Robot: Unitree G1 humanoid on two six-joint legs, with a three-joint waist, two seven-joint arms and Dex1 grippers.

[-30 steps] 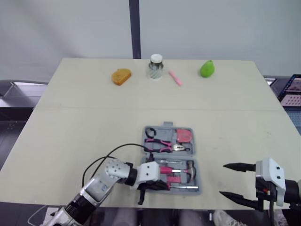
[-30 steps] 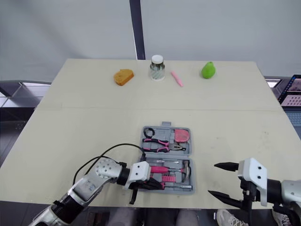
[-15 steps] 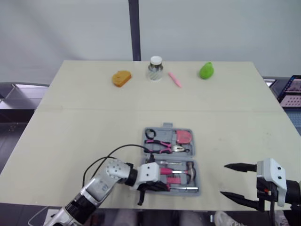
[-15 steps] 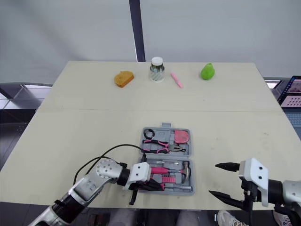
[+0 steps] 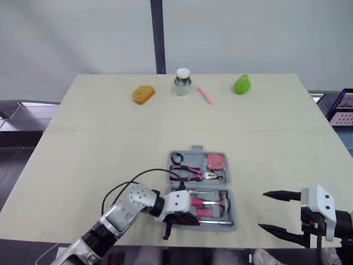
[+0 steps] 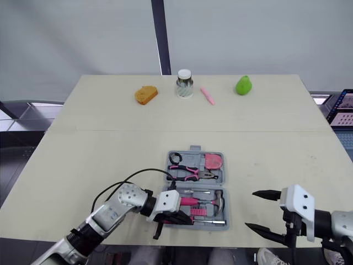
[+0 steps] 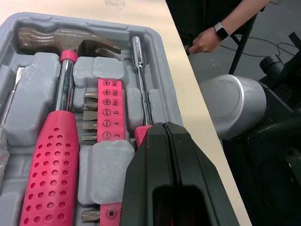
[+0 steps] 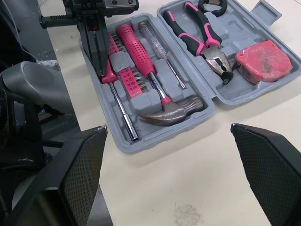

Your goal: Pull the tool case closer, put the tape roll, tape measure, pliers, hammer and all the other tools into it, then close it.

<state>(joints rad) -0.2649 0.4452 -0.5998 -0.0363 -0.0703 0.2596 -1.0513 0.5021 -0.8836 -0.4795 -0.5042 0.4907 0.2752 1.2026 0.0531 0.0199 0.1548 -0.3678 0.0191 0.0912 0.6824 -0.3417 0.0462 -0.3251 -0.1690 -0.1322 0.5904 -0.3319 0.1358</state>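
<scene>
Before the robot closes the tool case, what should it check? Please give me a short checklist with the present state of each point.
1. The hammer sits in its slot: ok.
2. The pliers, tape measure and tape roll sit in the far half: ok.
3. The left hand is out of the tool case: not ok, it lies shut over the driver.
4. The driver is fully seated: cannot tell, the hand covers its handle.
5. The right hand is open and clear of the case: ok.

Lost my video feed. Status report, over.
Left gripper, jaws shut, over the screwdriver; right gripper, jaws open, clear. Tool case open, hammer, pliers inside. Left gripper itself blocks closing.
</scene>
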